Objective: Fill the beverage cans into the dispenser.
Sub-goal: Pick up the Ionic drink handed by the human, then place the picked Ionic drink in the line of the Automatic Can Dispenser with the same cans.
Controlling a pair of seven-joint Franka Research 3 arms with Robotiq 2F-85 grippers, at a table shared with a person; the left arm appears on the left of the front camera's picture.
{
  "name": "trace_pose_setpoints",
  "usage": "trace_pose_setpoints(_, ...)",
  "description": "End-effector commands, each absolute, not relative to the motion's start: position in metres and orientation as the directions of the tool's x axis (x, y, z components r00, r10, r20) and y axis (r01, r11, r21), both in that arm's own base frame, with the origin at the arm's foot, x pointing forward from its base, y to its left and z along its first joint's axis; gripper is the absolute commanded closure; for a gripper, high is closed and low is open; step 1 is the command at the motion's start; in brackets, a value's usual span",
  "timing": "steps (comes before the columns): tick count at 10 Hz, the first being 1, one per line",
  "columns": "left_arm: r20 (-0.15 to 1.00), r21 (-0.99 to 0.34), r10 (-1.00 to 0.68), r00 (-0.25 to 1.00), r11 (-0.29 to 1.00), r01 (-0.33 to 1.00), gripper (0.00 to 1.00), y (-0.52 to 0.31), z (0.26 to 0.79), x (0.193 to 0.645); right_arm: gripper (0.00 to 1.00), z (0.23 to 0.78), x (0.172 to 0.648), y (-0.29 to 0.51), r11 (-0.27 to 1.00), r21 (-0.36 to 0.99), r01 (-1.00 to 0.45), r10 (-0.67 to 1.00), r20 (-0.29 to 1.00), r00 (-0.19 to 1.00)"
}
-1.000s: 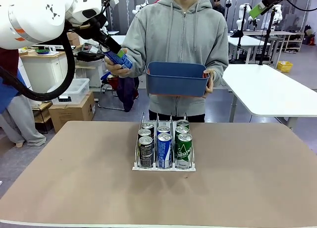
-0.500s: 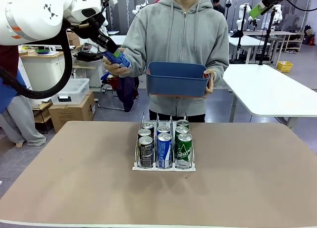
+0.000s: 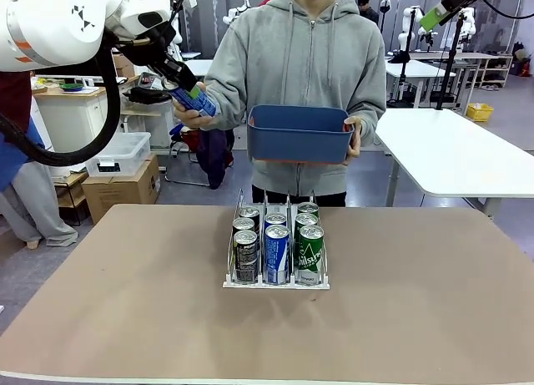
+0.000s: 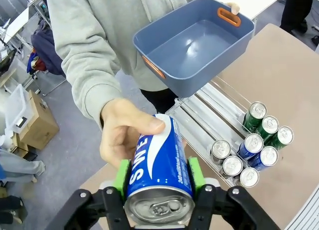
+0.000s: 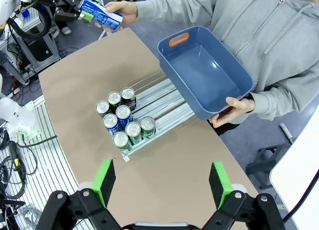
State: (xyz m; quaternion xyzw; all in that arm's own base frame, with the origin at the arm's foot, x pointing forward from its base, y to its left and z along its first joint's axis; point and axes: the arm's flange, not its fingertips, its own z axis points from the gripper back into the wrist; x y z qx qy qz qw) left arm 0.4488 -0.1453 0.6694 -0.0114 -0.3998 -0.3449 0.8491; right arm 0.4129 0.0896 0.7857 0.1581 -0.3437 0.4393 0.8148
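Note:
My left gripper (image 4: 158,172) is shut on a blue-and-white beverage can (image 4: 158,162), its green pads (image 4: 121,174) pressed on both sides. A person's hand (image 4: 124,135) grasps the same can from the far end. In the front view this handover hangs high at the left, with the left gripper (image 3: 188,91) on the can (image 3: 197,102). The silver dispenser (image 3: 275,284) stands mid-table with several cans (image 3: 276,253) in its three lanes. My right gripper (image 5: 162,182) is open high above the table, looking down on the dispenser (image 5: 167,106).
The person stands at the far side and holds an empty dark blue tub (image 3: 298,136) with the other hand (image 3: 354,139), above the dispenser's far end. The back halves of the lanes (image 4: 209,103) are free. Bare brown tabletop (image 3: 417,293) surrounds the dispenser.
The left gripper and the can have barely moved, with the person's hand still on the can. The tub and the dispenser have not moved.

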Motion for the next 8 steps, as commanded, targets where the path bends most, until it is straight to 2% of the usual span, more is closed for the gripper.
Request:
trace_pose_setpoints(1, 0.658, 0.27, -0.584, 0.475, 0.772, 0.576, 1.0, -0.1427, 0.6718, 0.4451, 0.0, 0.7843, 0.4107, 0.0886, 0.561, -0.046, -0.827, 0.613, 0.695, 0.376)
trace_pose_setpoints(4, 0.652, 0.304, -0.609, 0.452, 0.756, 0.58, 1.0, -0.1425, 0.6751, 0.4432, 0.0, 0.7843, 0.4107, 0.0886, 0.561, -0.046, -0.827, 0.613, 0.695, 0.376)
trace_pose_setpoints(5, 0.679, 0.3, -0.576, 0.454, 0.783, 0.545, 0.99, -0.1432, 0.6759, 0.4432, 0.0, 0.7843, 0.4107, 0.0886, 0.561, -0.046, -0.827, 0.613, 0.695, 0.376)
trace_pose_setpoints(6, 0.673, 0.272, -0.593, 0.443, 0.755, 0.597, 0.99, -0.1452, 0.6701, 0.4481, 0.0, 0.7843, 0.4107, 0.0886, 0.561, -0.046, -0.827, 0.613, 0.695, 0.376)
trace_pose_setpoints(8, 0.673, 0.272, -0.593, 0.443, 0.755, 0.597, 0.99, -0.1452, 0.6701, 0.4481, 0.0, 0.7843, 0.4107, 0.0886, 0.561, -0.046, -0.827, 0.613, 0.695, 0.376)
